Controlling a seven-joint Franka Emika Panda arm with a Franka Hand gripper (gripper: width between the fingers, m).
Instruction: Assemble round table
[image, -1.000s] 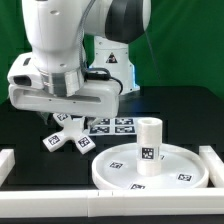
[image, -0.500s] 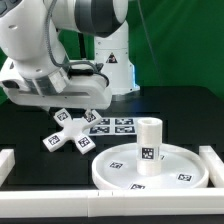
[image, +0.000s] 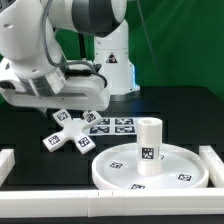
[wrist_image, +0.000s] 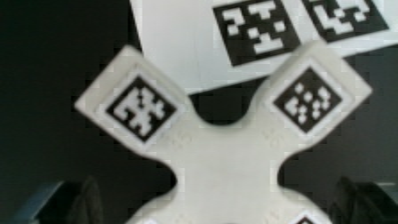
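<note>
The large rimmed round disc (image: 150, 167) lies on the black table at the front of the exterior view. The short thick cylinder leg (image: 149, 146) stands upright at its middle. The small cross-shaped foot piece (image: 66, 135) lies flat on the table to the exterior view's left of the disc. It fills the wrist view (wrist_image: 222, 140) with two tagged arms showing. My gripper (wrist_image: 217, 205) hangs directly above the foot piece, open, with one dark finger on each side of its waist. In the exterior view the fingertips show just below the hand.
The marker board (image: 112, 125) lies flat behind the foot piece and also shows in the wrist view (wrist_image: 285, 35). Long white border rails (image: 60, 208) run along the table's front and sides. The robot base (image: 115, 60) stands at the back.
The gripper has turned a little and stayed over the foot piece. The disc, leg and foot piece have not moved.
</note>
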